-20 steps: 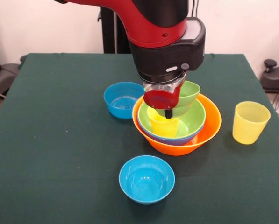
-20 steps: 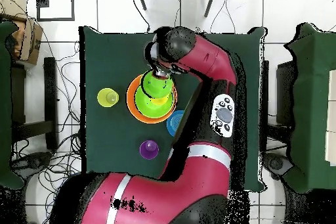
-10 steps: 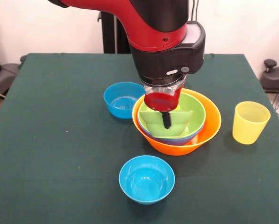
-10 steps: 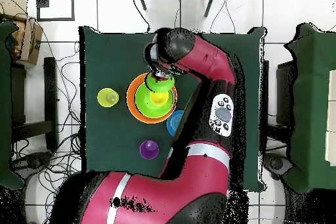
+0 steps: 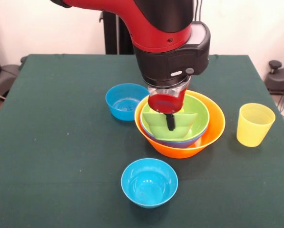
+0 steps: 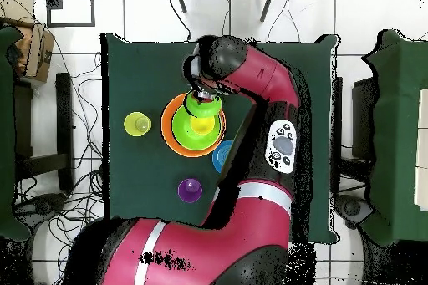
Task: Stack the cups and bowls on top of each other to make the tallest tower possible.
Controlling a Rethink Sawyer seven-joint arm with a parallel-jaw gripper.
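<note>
The tower stands mid-table: the orange bowl (image 5: 213, 130) (image 6: 170, 124) holds the large blue bowl (image 5: 180, 143), and the medium green bowl (image 5: 201, 114) sits inside that. The small green bowl (image 5: 184, 124) stands tilted inside the medium one. From the front it hides the opaque yellow cup, which shows as a yellow patch (image 6: 201, 124) from overhead. My gripper (image 5: 170, 126) comes straight down onto the small green bowl. One dark finger (image 5: 170, 121) lies against its near wall, and the gripper is opening to release it.
One small blue bowl (image 5: 126, 100) (image 6: 221, 157) sits just left of the tower. Another small blue bowl (image 5: 149, 182) sits in front of the tower. The ribbed pale yellow cup (image 5: 255, 124) (image 6: 136, 123) stands to the right. Only the overhead view shows the purple cup (image 6: 190, 189).
A second ago the small green bowl hung tilted over the yellow cup. It has come down still tilted into the medium green bowl and now covers the cup. Almost nothing moved in the last half second.
</note>
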